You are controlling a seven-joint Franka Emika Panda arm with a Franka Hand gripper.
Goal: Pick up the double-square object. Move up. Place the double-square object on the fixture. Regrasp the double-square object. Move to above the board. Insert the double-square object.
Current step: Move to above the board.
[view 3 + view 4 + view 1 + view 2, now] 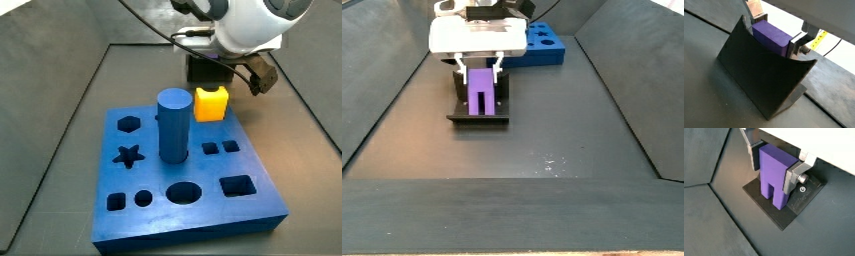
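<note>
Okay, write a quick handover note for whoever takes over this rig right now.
Gripper: at the fixture, fingers either side of the purple block; whether they are clamped on it, I can't tell.
Purple block: standing on the fixture's base plate, prongs down, seen in both wrist views.
Board: behind the fixture; blue cylinder and yellow cube stand on it.
Done: block placed on fixture.
Left: finish regrasp, move above board, insert into the two small squares.

Purple double-square object (773,173), dark fixture (761,70), silver claw (774,159) (dark pads), blue board (187,185)
</note>
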